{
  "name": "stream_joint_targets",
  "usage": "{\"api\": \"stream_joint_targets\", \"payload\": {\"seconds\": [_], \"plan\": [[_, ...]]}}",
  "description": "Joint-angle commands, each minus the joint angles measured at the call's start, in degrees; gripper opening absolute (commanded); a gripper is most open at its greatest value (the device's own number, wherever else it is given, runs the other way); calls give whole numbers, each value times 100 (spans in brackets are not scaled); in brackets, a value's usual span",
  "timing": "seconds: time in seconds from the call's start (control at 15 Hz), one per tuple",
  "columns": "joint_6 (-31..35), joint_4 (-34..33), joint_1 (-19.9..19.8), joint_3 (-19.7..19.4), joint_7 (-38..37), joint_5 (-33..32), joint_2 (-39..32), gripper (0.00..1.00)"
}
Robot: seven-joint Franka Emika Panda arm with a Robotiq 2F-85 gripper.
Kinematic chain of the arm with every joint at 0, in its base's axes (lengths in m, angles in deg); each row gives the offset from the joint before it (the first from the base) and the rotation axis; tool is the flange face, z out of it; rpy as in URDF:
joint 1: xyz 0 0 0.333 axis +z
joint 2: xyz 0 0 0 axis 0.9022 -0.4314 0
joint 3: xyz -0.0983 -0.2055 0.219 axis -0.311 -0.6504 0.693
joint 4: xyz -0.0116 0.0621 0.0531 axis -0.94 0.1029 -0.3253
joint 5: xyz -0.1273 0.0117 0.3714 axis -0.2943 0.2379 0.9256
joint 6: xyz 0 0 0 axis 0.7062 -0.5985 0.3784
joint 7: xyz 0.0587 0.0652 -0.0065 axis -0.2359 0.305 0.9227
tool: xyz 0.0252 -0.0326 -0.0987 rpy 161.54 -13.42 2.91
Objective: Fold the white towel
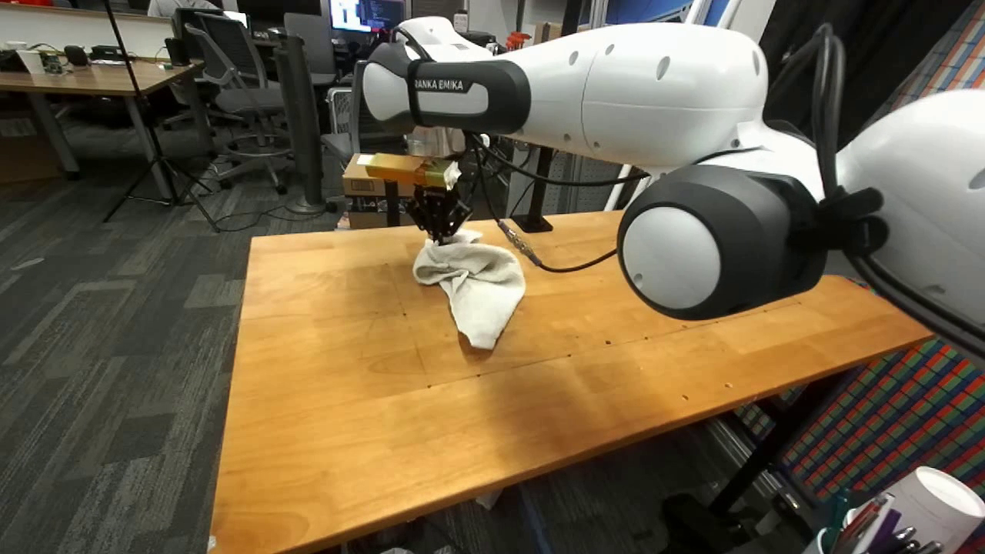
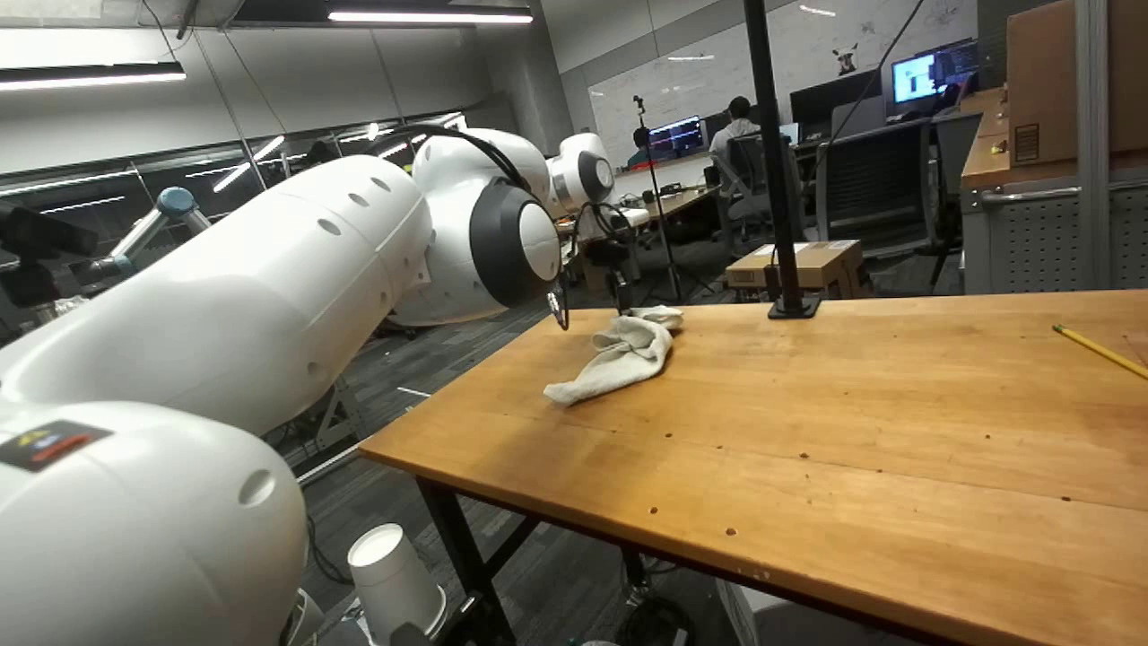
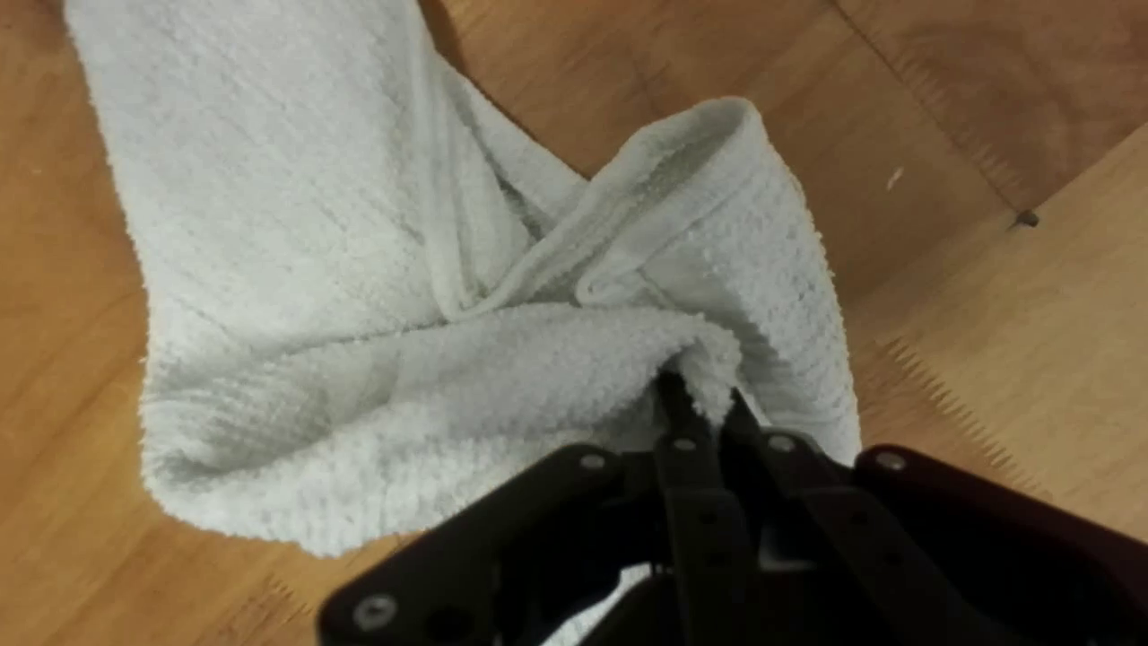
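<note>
Grasping a fold of the white towel (image 3: 287,206), the gripper (image 3: 710,399) holds its two fingers (image 3: 679,413) drawn nearly together, that fold clamped between their tips. The towel lies bunched on the table (image 1: 346,462), near the table's far edge in both exterior views, with one tapered end extending inward from that edge. The white arm (image 1: 654,92) extends above the table. A black post (image 2: 773,152) stands at the same edge; a yellow pencil (image 2: 1101,351) lies on the table's surface. Beyond the table are a cardboard box (image 2: 830,265), an office chair (image 2: 874,175) and a lit monitor (image 2: 915,79).
</note>
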Motion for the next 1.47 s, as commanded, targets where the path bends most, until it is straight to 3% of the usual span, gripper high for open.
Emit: {"api": "stream_joint_targets", "payload": {"seconds": [0.0,0.13,0.2,0.33,0.87,1.4], "plan": [[209,-126,10,108,-302,158,-208,1],[319,-120,7,160,-384,219,-301,2],[396,-74,4,174,-428,231,-297,29],[452,-90,0,189,-486,252,-305,37],[592,-109,140,17,-300,-18,-285,98],[519,-16,400,-296,-98,-537,-81,100]]}}
